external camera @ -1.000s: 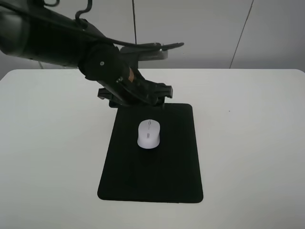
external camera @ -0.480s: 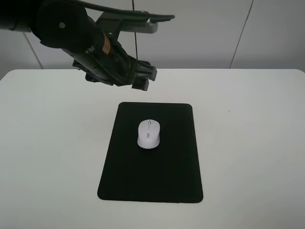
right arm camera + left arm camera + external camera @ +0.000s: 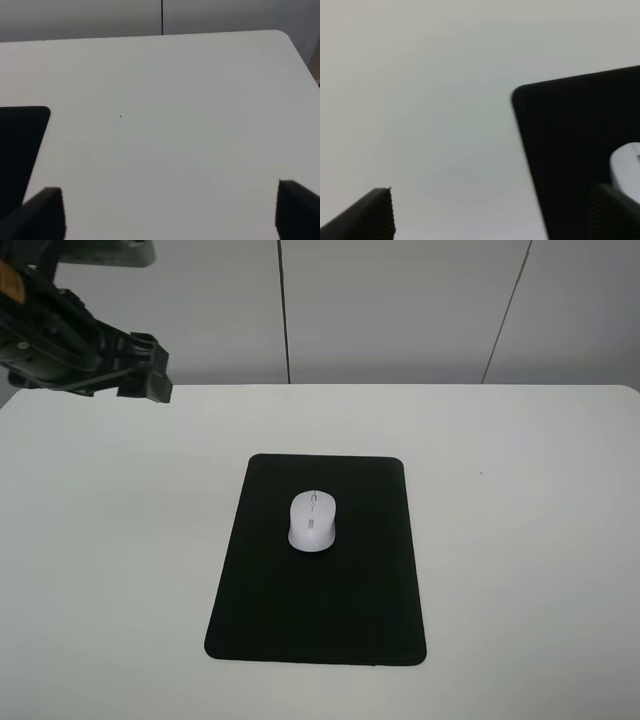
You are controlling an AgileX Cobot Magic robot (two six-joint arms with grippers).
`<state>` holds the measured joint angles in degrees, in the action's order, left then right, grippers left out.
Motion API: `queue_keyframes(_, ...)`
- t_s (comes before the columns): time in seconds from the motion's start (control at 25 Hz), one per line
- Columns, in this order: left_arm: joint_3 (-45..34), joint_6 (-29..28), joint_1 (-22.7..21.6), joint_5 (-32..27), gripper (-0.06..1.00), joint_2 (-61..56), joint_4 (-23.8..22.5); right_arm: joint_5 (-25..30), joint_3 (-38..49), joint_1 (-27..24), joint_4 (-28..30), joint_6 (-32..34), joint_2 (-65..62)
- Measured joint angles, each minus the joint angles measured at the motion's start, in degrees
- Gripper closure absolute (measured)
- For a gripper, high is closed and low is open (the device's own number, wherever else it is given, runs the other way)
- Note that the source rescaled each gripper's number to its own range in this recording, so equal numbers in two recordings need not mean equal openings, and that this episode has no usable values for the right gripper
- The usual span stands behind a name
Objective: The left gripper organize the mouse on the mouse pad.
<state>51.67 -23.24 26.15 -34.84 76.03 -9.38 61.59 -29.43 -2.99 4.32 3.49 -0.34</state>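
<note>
mouse [image 3: 313, 521]: I see it flat on the mouse pad [image 3: 318, 625], near centre.
left tool [image 3: 490, 215]: fingers apart, empty, raised well off the surface [image 3: 520, 540].
risk: any re-approach could knock the mouse askew.

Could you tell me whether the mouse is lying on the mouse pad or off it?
On it: the mouse rests fully within the mouse pad, black showing all around it.

A white table [image 3: 520, 570] carries the mouse pad [image 3: 320, 610], lying well apart from the left gripper's fingertips [image 3: 155, 385].
</note>
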Motion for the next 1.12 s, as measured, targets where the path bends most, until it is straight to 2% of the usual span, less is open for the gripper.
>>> queue_keyframes(0.16, -6.1, 5.7, -8.2, -2.5, -0.06, -11.3, 2.1, 0.0, 0.0, 0.0, 0.0, 0.0, 0.0)
queue_keyframes(0.32, -10.1, 7.6, -12.4, -5.1, -0.06, -24.9, 2.3, 0.0, 0.0, 0.0, 0.0, 0.0, 0.0)
queue_keyframes(0.6, -10.6, 8.8, -13.3, -14.4, -0.06, -44.1, 2.7, 0.0, 0.0, 0.0, 0.0, 0.0, 0.0)
queue_keyframes(0.88, -10.9, 12.9, -13.3, -25.8, -0.06, -54.0, 2.2, 0.0, 0.0, 0.0, 0.0, 0.0, 0.0)
queue_keyframes(1.12, -11.0, 14.2, -13.3, -28.6, -0.06, -60.0, 3.6, 0.0, 0.0, 0.0, 0.0, 0.0, 0.0)
